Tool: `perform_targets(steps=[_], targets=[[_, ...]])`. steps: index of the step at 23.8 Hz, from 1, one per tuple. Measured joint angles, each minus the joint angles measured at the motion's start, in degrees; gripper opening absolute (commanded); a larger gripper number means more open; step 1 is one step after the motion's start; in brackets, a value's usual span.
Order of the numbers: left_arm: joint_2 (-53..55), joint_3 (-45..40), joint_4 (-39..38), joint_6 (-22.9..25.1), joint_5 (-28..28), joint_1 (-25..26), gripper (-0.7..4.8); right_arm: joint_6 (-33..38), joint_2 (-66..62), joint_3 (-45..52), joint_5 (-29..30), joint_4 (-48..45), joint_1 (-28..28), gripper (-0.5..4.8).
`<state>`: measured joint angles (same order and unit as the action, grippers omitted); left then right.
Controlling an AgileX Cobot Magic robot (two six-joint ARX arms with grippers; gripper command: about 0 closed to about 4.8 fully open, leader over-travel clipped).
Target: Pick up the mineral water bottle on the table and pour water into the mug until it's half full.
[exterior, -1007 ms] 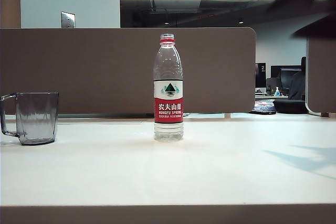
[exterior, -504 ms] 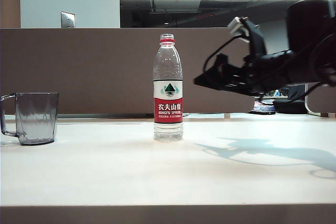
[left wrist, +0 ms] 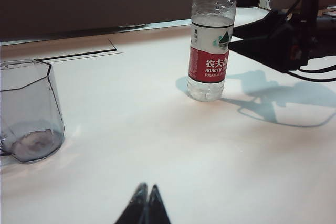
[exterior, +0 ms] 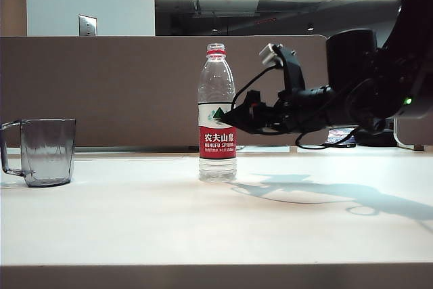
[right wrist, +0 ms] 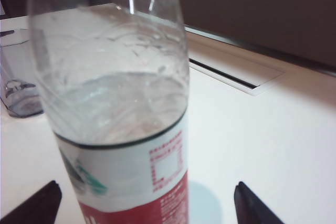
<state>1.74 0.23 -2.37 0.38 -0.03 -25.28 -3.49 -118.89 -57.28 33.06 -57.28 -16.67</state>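
The bottle (exterior: pixel 217 113) stands upright near the middle of the table (exterior: pixel 216 225), its cap off, its red neck ring just below the mouth, water (right wrist: pixel 115 103) reaching to about the top of the label. Bare white tabletop lies all round its base. A wide stretch runs between it and the mug (exterior: pixel 46 151), which sits well apart at the table's left end, its handle pointing outward. In front of the bottle the top is clear down to the brown front edge. Behind it a brown partition (exterior: pixel 135 89) closes off the back.

The right pincer (exterior: pixel 233 118) comes in level from the right at label height, its tips at the bottle's right side; its shadow falls on the table beneath the arm. The exterior view cannot show whether the tips touch the label. The right wrist view (right wrist: pixel 144 203) settles more: the two dark fingertips (right wrist: pixel 254 208) stand wide open, one on each side of the bottle with a gap on both sides, so nothing is gripped.

The left pincer (left wrist: pixel 144 205) shows only in the left wrist view, its two tips pressed together, closed on nothing, above bare tabletop nearer the front edge. That view also shows a thin rectangular seam (left wrist: pixel 79 53) in the tabletop behind the mug (left wrist: pixel 29 111), and the mug's faceted wall.
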Motion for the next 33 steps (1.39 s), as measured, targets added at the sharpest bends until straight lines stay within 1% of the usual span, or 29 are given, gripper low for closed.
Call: perform_targets(steps=[7, 9, 13, 18, 20, 21, 22, 23, 24, 25, 33], targets=[[0.0, 0.0, 0.0, 0.0, 0.0, 0.0, -0.05, 0.2, -2.6, -3.1, 0.0, 0.3, -2.2, 4.79], [0.0, 0.0, 0.0, 0.0, 0.0, 0.0, -0.05, 0.2, -3.2, -4.8, -1.6, 0.2, -3.8, 4.79], [0.0, 0.0, 0.0, 0.0, 0.0, 0.0, -0.05, 0.2, -5.5, -7.3, -4.0, 0.8, -4.9, 4.79], [0.0, 0.0, 0.0, 0.0, 0.0, 0.0, -0.05, 0.3, -7.0, -9.1, -5.0, 1.8, -5.1, 4.79], [0.0, 0.0, 0.0, 0.0, 0.0, 0.0, -0.05, 0.3, -7.0, -9.5, -6.3, 1.8, -5.1, 4.79], [0.0, 0.0, 0.0, 0.0, 0.0, 0.0, -0.05, 0.3, -7.0, -9.5, -6.5, 1.9, -5.1, 4.74], [0.0, 0.0, 0.0, 0.0, 0.0, 0.0, -0.05, 0.3, -7.0, -9.5, -6.5, 2.2, -5.1, 3.98], [0.0, 0.0, 0.0, 0.0, 0.0, 0.0, -0.05, 0.3, -7.0, -9.5, -6.4, 2.3, -5.1, 3.5], [0.0, 0.0, 0.0, 0.0, 0.0, 0.0, -0.05, 0.5, -7.0, -9.5, -6.4, 2.3, -5.1, 3.15], [0.0, 0.0, 0.0, 0.0, 0.0, 0.0, -0.05, 0.4, -7.0, -9.5, -6.0, 2.3, -5.1, 3.09], [0.0, 0.0, 0.0, 0.0, 0.0, 0.0, -0.05, 0.5, -6.8, -9.5, -5.9, 2.4, -5.1, 3.09]])
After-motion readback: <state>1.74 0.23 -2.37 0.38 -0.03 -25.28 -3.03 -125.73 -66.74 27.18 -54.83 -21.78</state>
